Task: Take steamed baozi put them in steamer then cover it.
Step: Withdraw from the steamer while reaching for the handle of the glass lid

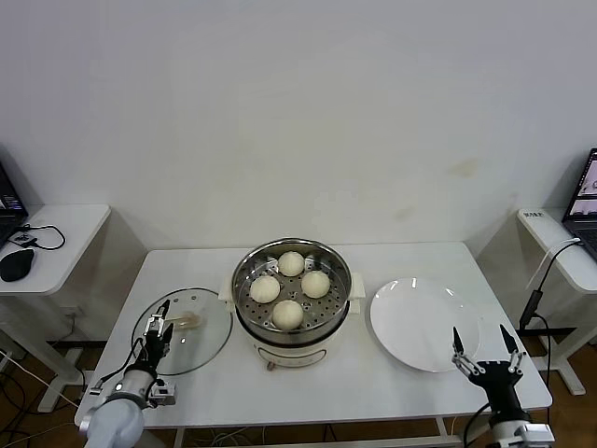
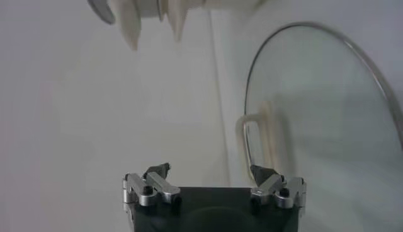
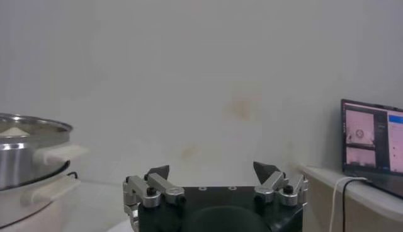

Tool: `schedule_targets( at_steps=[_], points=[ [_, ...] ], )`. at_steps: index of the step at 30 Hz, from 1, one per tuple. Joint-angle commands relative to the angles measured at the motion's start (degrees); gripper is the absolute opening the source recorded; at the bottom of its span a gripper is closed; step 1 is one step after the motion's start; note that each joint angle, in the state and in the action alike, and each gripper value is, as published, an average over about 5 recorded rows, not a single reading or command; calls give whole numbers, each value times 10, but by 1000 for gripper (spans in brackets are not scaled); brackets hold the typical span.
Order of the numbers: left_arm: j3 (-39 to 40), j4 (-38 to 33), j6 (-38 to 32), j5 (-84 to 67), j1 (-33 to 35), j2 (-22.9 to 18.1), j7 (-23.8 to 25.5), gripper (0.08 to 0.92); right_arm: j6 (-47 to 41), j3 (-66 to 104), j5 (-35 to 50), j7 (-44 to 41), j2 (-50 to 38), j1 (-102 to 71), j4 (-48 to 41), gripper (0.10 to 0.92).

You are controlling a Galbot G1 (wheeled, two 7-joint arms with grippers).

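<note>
We see a white table (image 1: 187,271) with the steamer (image 1: 292,329) standing in its middle, a shiny steel pot on a cream-white base with handles on the sides. Inside it, on the tray with small holes, lie all four buns (image 1: 289,314), close together in a diamond shape. The steamer is not covered: the glass lid (image 1: 210,338) lies flat on the table just beside the steamer, on the robot's left side, with its cream-white handle (image 1: 186,321) on top. The left gripper (image 1: 156,330) is above the near-left part of the lid, close to the handle. In the left wrist view its fingers (image 2: 157,171) are spread wide apart and hold nothing, and the lid (image 2: 327,107) with its handle (image 2: 259,135) lies under and ahead of them; we cannot tell if one fingertip touches the handle. On the robot's right side of the steamer lies a flat white plate (image 1: 410,317), near it but not touching. The right gripper (image 1: 485,350) is at the near-right corner of the table, just beside the near edge of the plate. Its two fingers (image 1: 510,342) point up and stand wide apart, with nothing between them. In the right wrist view the steamer (image 3: 28,164) is visible at the side, and a laptop screen (image 3: 371,145) stands on another table.
</note>
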Motion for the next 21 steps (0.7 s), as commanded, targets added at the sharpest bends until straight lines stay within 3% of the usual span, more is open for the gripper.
schedule_targets(
  at_steps=[1,21],
  points=[
    [14,51,-1,8,-52,2,4,823,4,4,-6,-2,6,-6,-4,823],
    [35,85,9,-57,-95,3,26,823,14,0,-23,-6,12,-11,-16,823]
  ],
)
